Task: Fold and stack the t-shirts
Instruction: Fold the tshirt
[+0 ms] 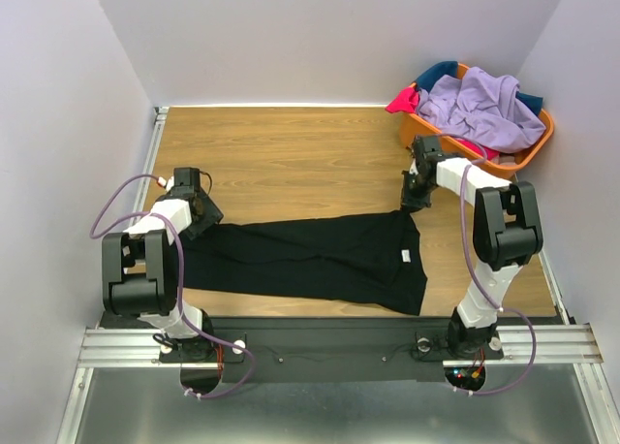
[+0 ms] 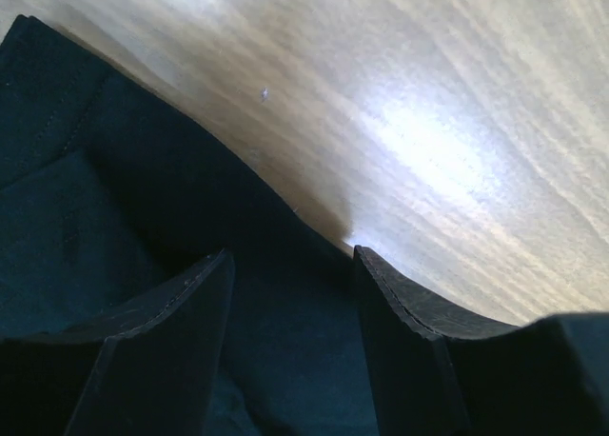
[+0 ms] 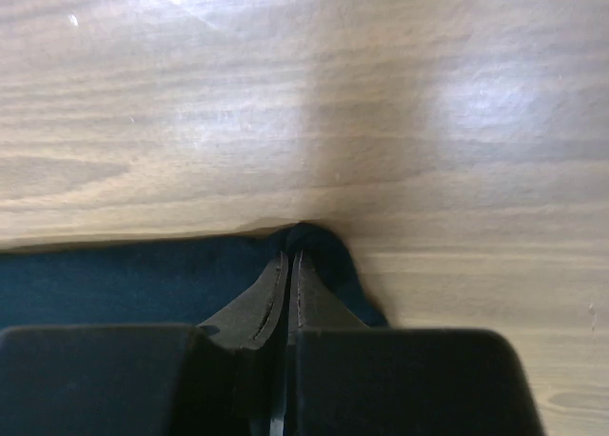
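The black shirt lies spread across the middle of the table, low in the top view. Its white label is toward the right.

At the shirt's left end sits the left gripper. Its jaws are spread wide, with black cloth under and between them, and they squeeze nothing. If it lifts now, that end will be left behind (open jaws can't carry cloth). If the jaws close too high, they may miss the cloth or catch only one layer.

A bit farther up, at the shirt's upper right corner, is the right gripper. Its jaws are pressed together on the very edge of the shirt, and it looks like a small bite. A hard pull could make the cloth slip out. A pull on just this side could drag the shirt crooked and wrinkle it.

Farthest away, in the upper right of the top view, is the orange basket. It holds a purple shirt, a pink shirt and a blue shirt. The right gripper is close to the basket, so a wide swing could bump it.
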